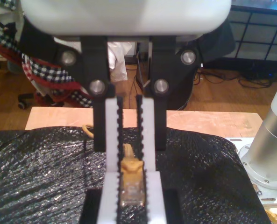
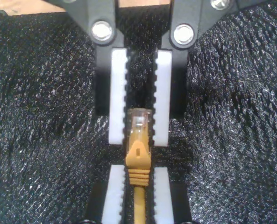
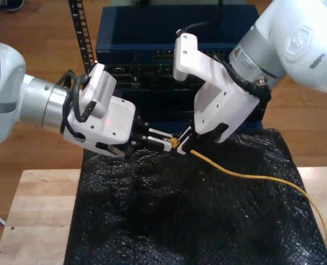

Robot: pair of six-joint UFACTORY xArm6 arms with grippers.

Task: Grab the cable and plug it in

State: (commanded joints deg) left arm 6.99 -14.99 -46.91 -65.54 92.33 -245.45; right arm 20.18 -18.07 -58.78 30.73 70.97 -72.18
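Note:
The yellow-orange cable (image 3: pixel 251 178) runs across the black mat from the exterior view's right up to its plug, which is held above the mat. My second gripper (image 2: pixel 138 168), on the arm at the exterior view's right (image 3: pixel 184 141), is shut on the cable at its yellow boot (image 2: pixel 138 156), with the clear tip pointing away from it. Facing it, my first gripper (image 1: pixel 129 176), on the arm at the exterior view's left (image 3: pixel 169 142), has its pads (image 2: pixel 117 93) closed on either side of the clear plug tip (image 1: pixel 131 191). The two grippers meet nose to nose.
A black textured mat (image 3: pixel 169 221) covers most of the light wooden table (image 3: pixel 36 210). A dark blue equipment rack (image 3: pixel 152 49) stands behind the table. A silver arm base (image 1: pixel 269 144) rises at the mat's edge. Wooden floor and a chair lie beyond.

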